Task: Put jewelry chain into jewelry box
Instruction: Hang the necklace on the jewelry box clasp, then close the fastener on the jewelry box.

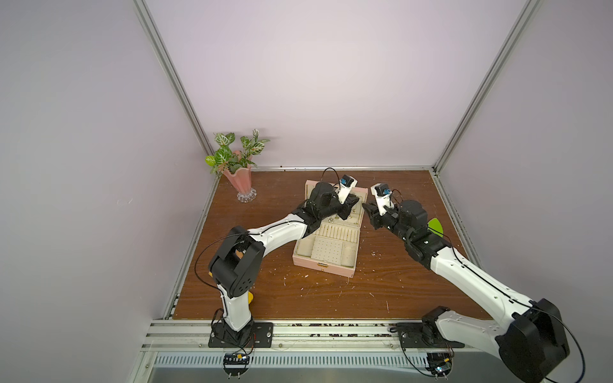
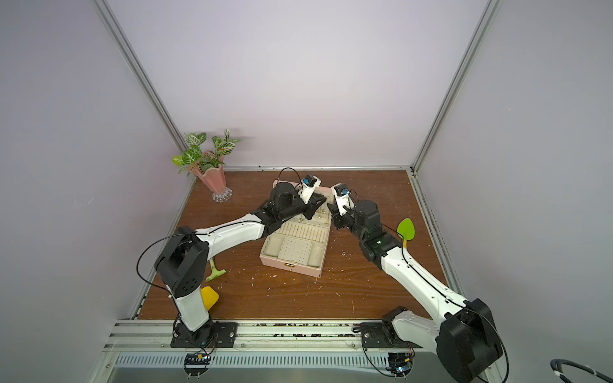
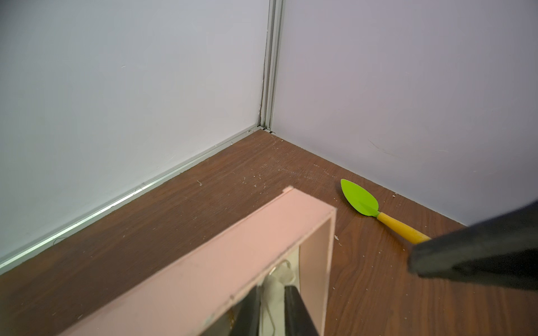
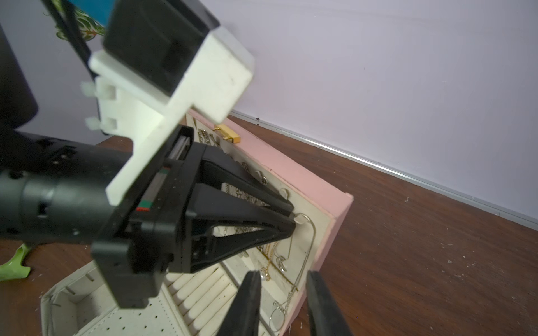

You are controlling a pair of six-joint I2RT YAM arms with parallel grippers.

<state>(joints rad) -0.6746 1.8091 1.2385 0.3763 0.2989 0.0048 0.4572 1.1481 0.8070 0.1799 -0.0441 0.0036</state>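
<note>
The pink jewelry box [image 1: 323, 265] [image 2: 288, 267] lies open mid-table with its lid [image 4: 305, 189] standing up. Inside the lid, the thin pale jewelry chain [image 4: 285, 305] hangs from a small peg and ends in a ring near the lid's lower corner. My left gripper [image 1: 350, 207] [image 4: 292, 216] has its tips at that peg. In the left wrist view its jaws [image 3: 273, 291] stand slightly apart, with the white peg and a chain strand [image 3: 270, 319] in the gap. My right gripper [image 1: 366, 207] [image 4: 283, 275] is open beside the lid's right edge, in front of the hanging chain and holding nothing.
A pink vase with a plant [image 1: 240, 182] stands at the back left. A green trowel with a yellow handle [image 3: 361, 202] [image 2: 406, 228] lies right of the box. A green tool [image 2: 215, 272] and a yellow object [image 2: 209, 296] lie near the left arm's base. Gold chains [image 4: 270, 256] also hang in the lid.
</note>
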